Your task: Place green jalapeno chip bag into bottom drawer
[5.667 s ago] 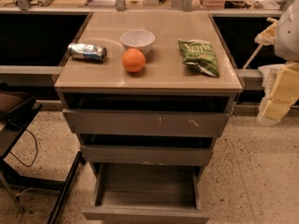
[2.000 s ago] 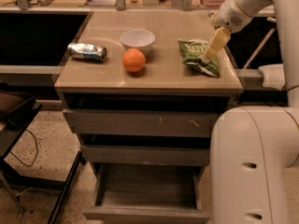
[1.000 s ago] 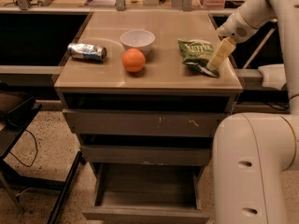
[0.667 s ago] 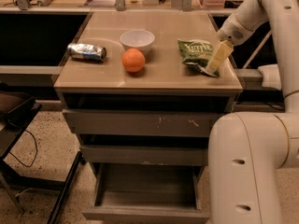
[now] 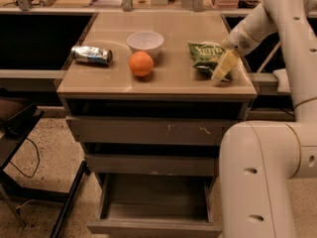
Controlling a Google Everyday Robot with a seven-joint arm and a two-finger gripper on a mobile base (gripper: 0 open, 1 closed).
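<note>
The green jalapeno chip bag [image 5: 206,57] lies flat on the right side of the cabinet top. My gripper [image 5: 221,68] hangs from the white arm reaching in from the upper right, and its pale fingers point down onto the bag's near right corner. The bottom drawer [image 5: 156,225] is pulled out at the base of the cabinet; what shows of its inside is bare.
On the cabinet top [image 5: 173,83] stand a white bowl [image 5: 145,43], an orange [image 5: 141,64] in front of it and a crushed silver can [image 5: 92,55] at the left. The top drawer [image 5: 153,130] and middle drawer [image 5: 151,164] stick out slightly. My arm's white base [image 5: 257,182] fills the lower right.
The gripper has come in from the right over the chip bag and lowered toward its near right corner. The bag, bowl, orange and can have not moved.
</note>
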